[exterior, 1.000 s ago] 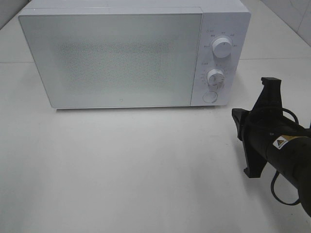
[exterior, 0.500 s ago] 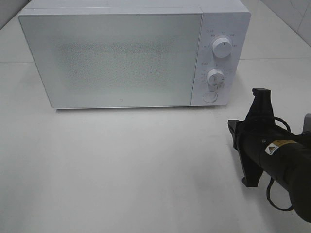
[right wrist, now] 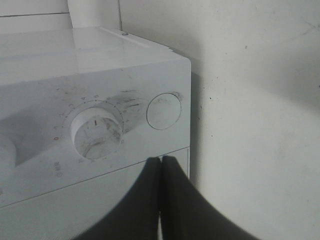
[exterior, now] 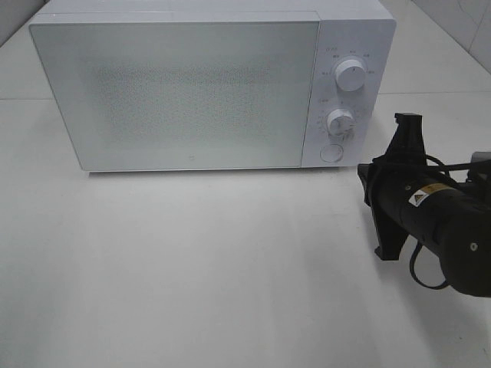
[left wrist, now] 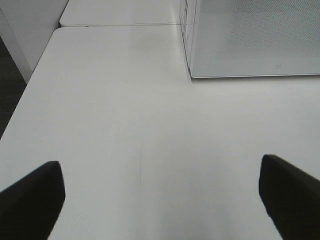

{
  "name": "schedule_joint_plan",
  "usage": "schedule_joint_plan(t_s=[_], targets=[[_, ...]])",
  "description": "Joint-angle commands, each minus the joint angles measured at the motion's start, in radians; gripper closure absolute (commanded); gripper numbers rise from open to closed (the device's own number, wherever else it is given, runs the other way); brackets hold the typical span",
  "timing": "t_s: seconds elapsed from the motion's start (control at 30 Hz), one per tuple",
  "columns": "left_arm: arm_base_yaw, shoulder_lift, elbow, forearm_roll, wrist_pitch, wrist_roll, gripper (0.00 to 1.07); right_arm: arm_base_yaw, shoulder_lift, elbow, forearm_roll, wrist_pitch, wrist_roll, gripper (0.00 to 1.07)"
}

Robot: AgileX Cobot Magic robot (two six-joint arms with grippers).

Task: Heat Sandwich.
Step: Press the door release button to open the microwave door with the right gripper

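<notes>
microwave (exterior: 215,84) is sitting at the back of the table (exterior: 192,268), door (exterior: 153,107) lying left of its panel (exterior: 364,103), upper dial (exterior: 350,76) over lower dial (exterior: 340,123) over button (exterior: 331,152), right arm (exterior: 430,215) hanging before the panel's right.

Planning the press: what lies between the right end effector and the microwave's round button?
Nothing: the exterior high view shows only bare table between the right end effector and the round button.
</notes>
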Motion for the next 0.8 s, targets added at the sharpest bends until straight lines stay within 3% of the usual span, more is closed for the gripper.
schedule_joint_plan(t_s=[0.03, 0.8], targets=[[0.004, -0.022, 0.002, -0.005, -0.007, -0.005, 0.05, -0.024, 0.038, -0.042, -0.061, 0.011, 0.009, 1.07], [0.004, -0.022, 0.002, -0.005, -0.007, -0.005, 0.05, -0.112, 0.265, -0.295, -0.158, 0.087, 0.027, 1.07]])
